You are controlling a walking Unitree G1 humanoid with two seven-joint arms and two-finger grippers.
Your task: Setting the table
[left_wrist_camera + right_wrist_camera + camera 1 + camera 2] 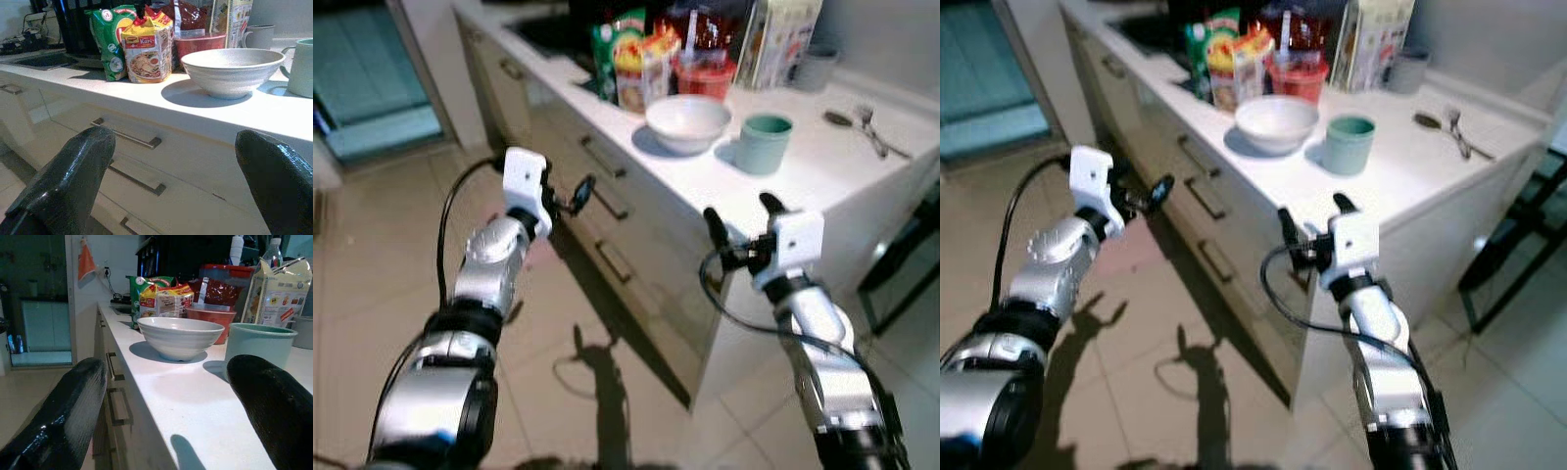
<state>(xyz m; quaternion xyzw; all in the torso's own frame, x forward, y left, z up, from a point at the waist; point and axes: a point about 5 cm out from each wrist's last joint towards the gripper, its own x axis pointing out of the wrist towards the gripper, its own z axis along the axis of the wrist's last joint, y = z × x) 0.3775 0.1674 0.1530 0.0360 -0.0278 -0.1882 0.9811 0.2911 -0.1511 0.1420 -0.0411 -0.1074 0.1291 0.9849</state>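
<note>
A white bowl (688, 122) and a pale green mug (764, 142) stand side by side on the white counter (803, 181). Further back right lie a spoon and fork (867, 127). My left gripper (576, 196) is open, held in front of the drawer fronts, below and left of the bowl (232, 71). My right gripper (742, 217) is open too, at the counter's near corner, level with its top and short of the bowl (180, 337) and the mug (259, 347). Neither gripper holds anything.
Behind the bowl stand noodle packets (631, 59), a red container (705, 73), a carton (783, 39) and a grey mug (815, 69). Drawer handles (604, 157) jut from the cabinet front. A dark frame (901, 264) stands right of the counter. Tiled floor (391, 264) spreads to the left.
</note>
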